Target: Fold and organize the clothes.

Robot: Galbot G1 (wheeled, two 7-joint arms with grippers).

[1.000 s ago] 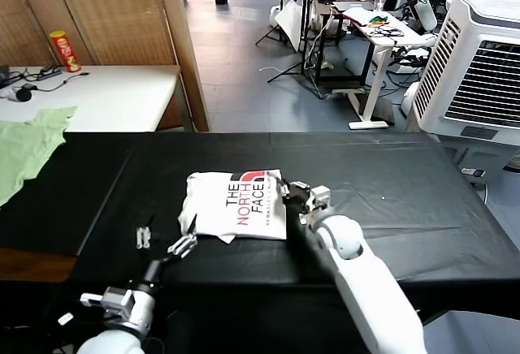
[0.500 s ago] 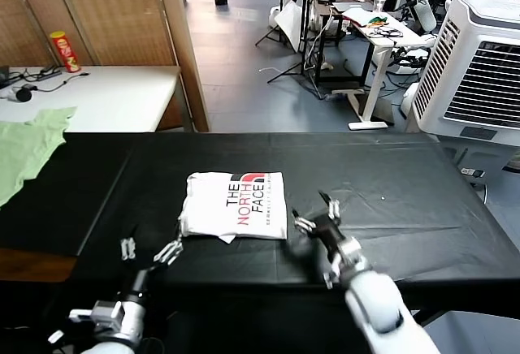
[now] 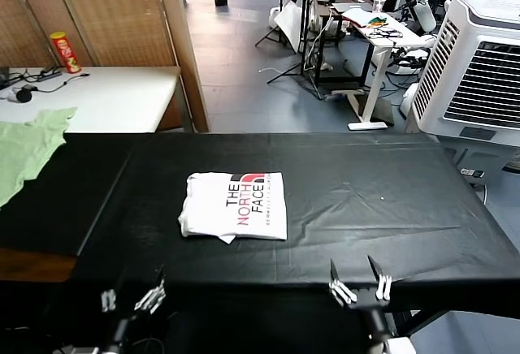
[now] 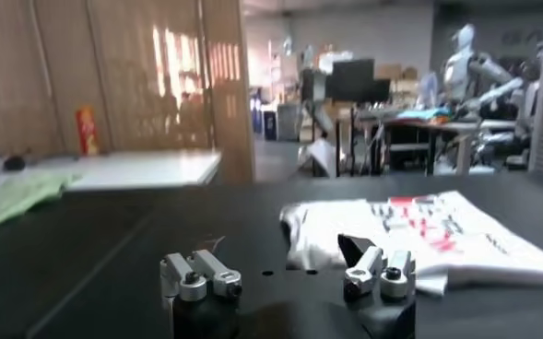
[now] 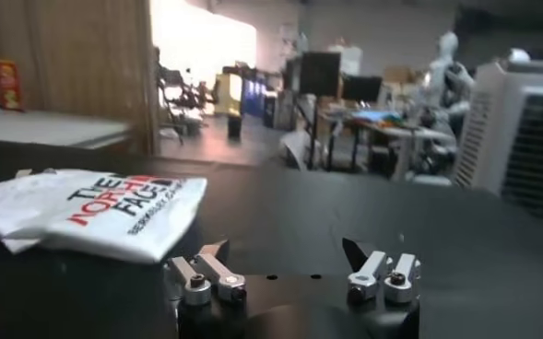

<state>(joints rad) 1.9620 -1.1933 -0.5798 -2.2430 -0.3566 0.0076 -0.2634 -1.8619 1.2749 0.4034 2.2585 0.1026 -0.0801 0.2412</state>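
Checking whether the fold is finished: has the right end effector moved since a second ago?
Yes. The right end effector left the T-shirt's printed edge and pulled back toward the robot, now open at the black table's near edge.

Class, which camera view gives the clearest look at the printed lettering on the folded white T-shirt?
The head view: it looks down on the white T-shirt, so the whole black and red print lies flat in sight. The right wrist view sees the print at a low slant but still readable. The left wrist view shows only smeared black and red marks.
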